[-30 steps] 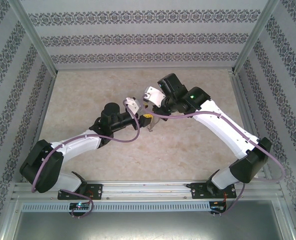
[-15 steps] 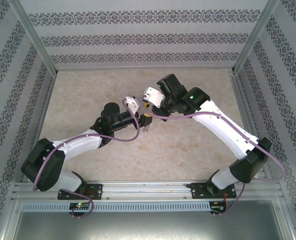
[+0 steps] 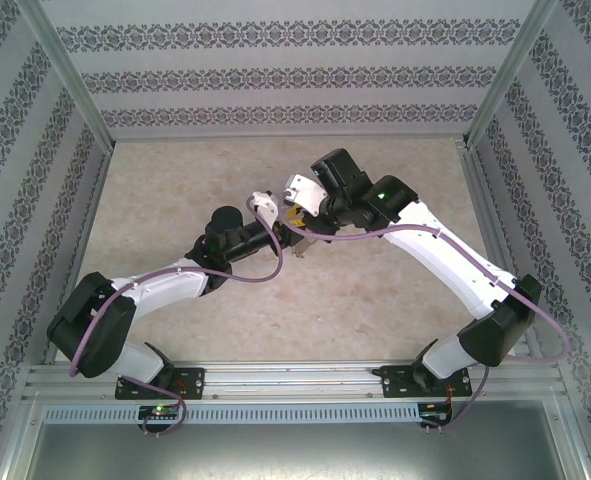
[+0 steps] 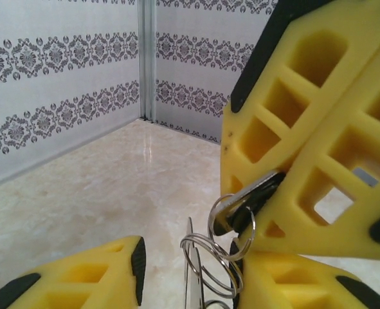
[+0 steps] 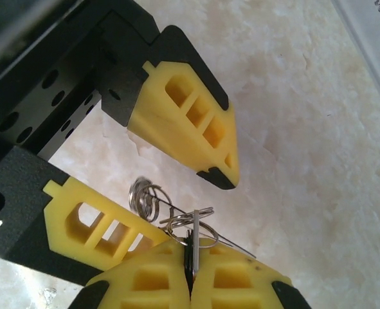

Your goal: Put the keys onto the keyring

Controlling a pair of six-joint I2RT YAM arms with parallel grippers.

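As seen above the pale surface (image 3: 175,180), right jaws pressed together, pinching the keyring (image 4: 251,193) aloft; left jaws newly swung in closer and narrowed, though spread astride its dangling rings (image 5: 148,196), suggesting a second hold ahead of threading.

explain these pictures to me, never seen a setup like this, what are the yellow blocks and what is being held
These are two robot arms, left arm and right arm, bolted at the near edge of a table. The wide picture looks down from above; the other two come from cameras on each wrist. The yellow blocks are gripper fingers. The right gripper is shut on a small dark and silver piece, key or loop I cannot tell. Thin wire rings hang from it, between the open fingers of the left gripper.
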